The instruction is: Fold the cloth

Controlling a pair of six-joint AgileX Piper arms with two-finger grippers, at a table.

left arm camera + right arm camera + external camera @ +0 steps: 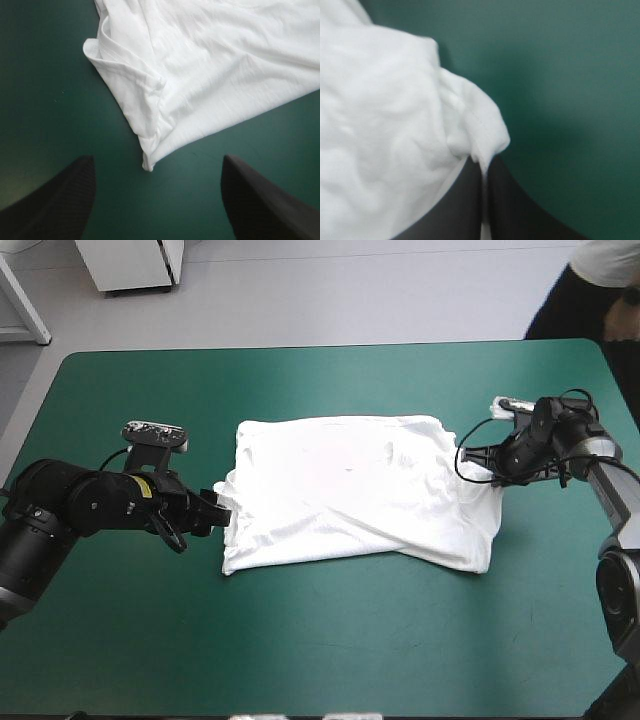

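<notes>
Our left gripper (157,162) is standing with its black fingers (60,200) wide apart and holding nothing, well above the teal-green cover (300,640), and a hemmed corner of the T-shirt (350,490) is lying on the table just ahead of the gap between them. Our right gripper (484,172) is pinching a bunched fold at the T-shirt's right edge, its fingers all but meeting with the white fabric between them. The T-shirt itself is lying mostly flat across the middle of the table, between the two grippers, with its left side doubled over near the left gripper and a wrinkled layer overlapping toward the near right corner. We are judging it to be light, thin and limp: it is puckering where we are gripping it and will likely sag and trail from any single hold. We are expecting little slipping on the cover, but the loose layers may separate when lifted. We are reckoning the best hold for the left gripper is that corner in front of it, taken through both layers at the hem, so that the two grips carry one edge together.
</notes>
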